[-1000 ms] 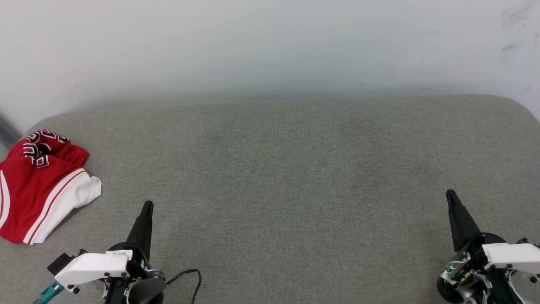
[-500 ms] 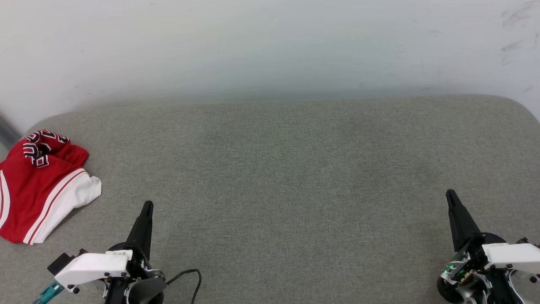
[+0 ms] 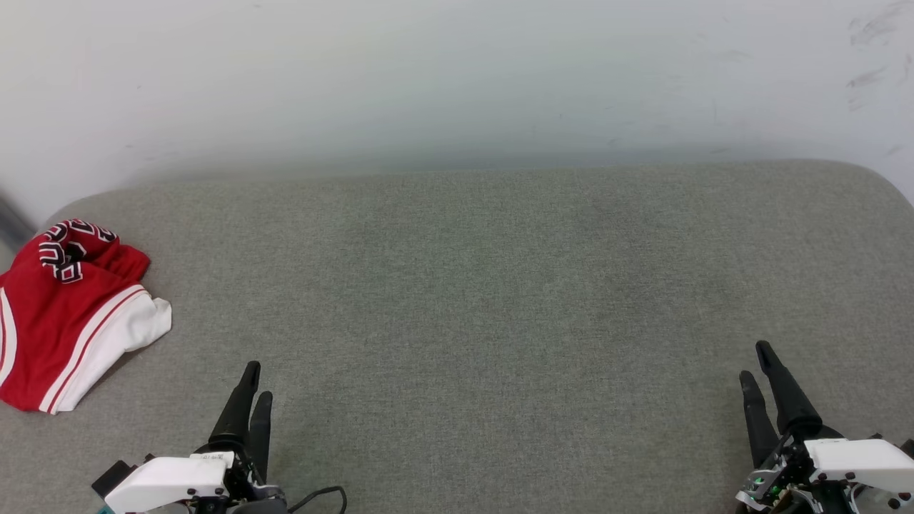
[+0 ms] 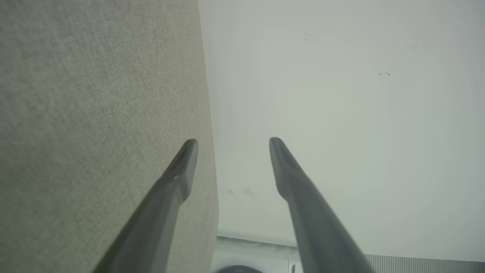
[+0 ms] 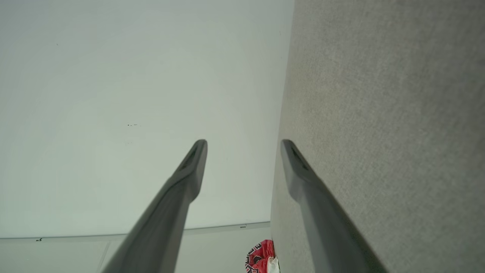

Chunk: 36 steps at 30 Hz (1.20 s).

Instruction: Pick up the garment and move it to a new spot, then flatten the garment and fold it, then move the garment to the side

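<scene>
Far over on my left, the garment (image 3: pixel 71 314), a red jersey-style shirt with a white short sleeve, white-and-red striped trim and black, white-outlined block letters, lies crumpled in a heap at the left edge of the wide grey-green woven fabric surface (image 3: pixel 500 285). Part of it runs past the head view's left border, the lettered fold sits at the heap's far end, and the white sleeve points towards the middle of the surface. My left gripper (image 3: pixel 258 382) hangs over the near left part of the surface, its two long dark fingers pointing away from me and spread apart with nothing between them; the garment lies well apart from it, farther left and farther away. The left wrist view shows my left gripper (image 4: pixel 233 141) with a clear gap, one finger (image 4: pixel 178 178) seen against the fabric and the other against the pale wall (image 4: pixel 341 113). My right gripper (image 3: pixel 754 360) hangs over the near right corner, fingers likewise parted and holding nothing, a broad stretch of fabric lying between my two grippers. In the right wrist view, my right gripper (image 5: pixel 244 142) stands wide, and the garment (image 5: pixel 261 256) appears as a small red-and-white bundle at the bottom edge, at the far end of the surface. A thin black cable (image 3: pixel 321 496) loops beside my left wrist. Faint dark scuffs (image 3: pixel 867 78) mark the wall at upper right.
</scene>
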### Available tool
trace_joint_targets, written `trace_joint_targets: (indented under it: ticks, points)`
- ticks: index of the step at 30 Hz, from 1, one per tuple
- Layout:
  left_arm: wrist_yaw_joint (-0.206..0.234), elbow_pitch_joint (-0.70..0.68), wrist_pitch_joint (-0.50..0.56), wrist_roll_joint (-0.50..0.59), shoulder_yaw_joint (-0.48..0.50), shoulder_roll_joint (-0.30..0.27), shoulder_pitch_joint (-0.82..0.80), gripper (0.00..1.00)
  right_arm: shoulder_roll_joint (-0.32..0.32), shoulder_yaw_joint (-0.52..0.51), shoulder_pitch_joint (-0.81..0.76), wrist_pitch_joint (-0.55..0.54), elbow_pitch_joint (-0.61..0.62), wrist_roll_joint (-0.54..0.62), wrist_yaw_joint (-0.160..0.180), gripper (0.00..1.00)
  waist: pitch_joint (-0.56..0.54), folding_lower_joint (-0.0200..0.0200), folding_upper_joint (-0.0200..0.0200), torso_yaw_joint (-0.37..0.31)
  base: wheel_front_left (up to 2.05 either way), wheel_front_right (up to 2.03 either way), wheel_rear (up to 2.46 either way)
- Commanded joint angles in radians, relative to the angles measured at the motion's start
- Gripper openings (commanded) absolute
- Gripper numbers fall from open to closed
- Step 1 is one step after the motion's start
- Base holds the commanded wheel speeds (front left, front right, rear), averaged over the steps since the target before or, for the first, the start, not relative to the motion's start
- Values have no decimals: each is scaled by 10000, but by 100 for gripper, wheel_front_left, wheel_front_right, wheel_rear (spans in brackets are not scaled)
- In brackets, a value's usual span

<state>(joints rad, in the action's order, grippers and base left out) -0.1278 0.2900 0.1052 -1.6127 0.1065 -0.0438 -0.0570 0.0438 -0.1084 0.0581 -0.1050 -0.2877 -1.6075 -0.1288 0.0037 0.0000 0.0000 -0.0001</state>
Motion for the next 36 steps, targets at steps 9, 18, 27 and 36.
trace_joint_targets:
  ticks: [9,18,27,36]
  points:
    - [-10,-438,-499,496,26,-32,-51,100,18,255,76,489,368,735,-7,100,14,0,0,-3,0,0,0]
    - [-13,-560,-904,1543,481,-38,74,100,26,9,46,899,530,2175,-9,100,15,0,0,-7,0,0,0]
    - [-15,-804,-1274,3000,1169,-45,29,100,34,-288,142,1263,1015,4224,-11,100,29,0,0,-19,0,0,0]
    - [463,-1685,-1605,5042,1193,-50,105,100,41,-55,161,1601,2022,7049,-13,100,86,0,0,-30,0,0,0]
